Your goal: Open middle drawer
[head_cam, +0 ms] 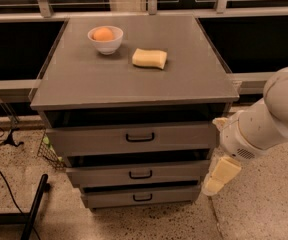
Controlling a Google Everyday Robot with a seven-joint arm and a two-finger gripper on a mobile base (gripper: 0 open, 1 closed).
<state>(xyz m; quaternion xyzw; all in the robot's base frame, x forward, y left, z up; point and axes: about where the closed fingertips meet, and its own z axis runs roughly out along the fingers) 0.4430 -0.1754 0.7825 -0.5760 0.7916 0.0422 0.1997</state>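
**Asker:** What lies nearest to you?

**Me:** Speckled floor [256,216]. At the near left a black stand leg [35,207] slants across it. Next comes my gripper [215,180], cream-coloured, hanging downward from my white arm [269,121] at the right side of the grey cabinet.

**Asker:** Is it spread or pressed together?

**Me:** It is spread.

**Asker:** And where is the middle drawer?

**Me:** The middle drawer [104,176] is the second of three grey fronts stacked in the cabinet, and it is to the left of my gripper. My gripper hangs just beside its right end, reaching down toward the level of the bottom drawer [109,199]. Whether it touches the cabinet I cannot say. The drawer's small black bar handle [140,174] sits at the centre of the front, well apart from my gripper.

**Asker:** What is above that?

**Me:** The top drawer [94,140] has a taller front and a black handle of its own. There is a dark gap between it and the tabletop. (A wire basket [48,152] peeks out low at the cabinet's left.)

**Asker:** And farther back?

**Me:** On the flat grey tabletop [134,86] a white bowl [105,43] holds something round and orange [103,33] toward the far left. A yellow sponge [149,58] lies near it on the right, not touching. Beyond are a pale rail [264,11] and dark window panes.
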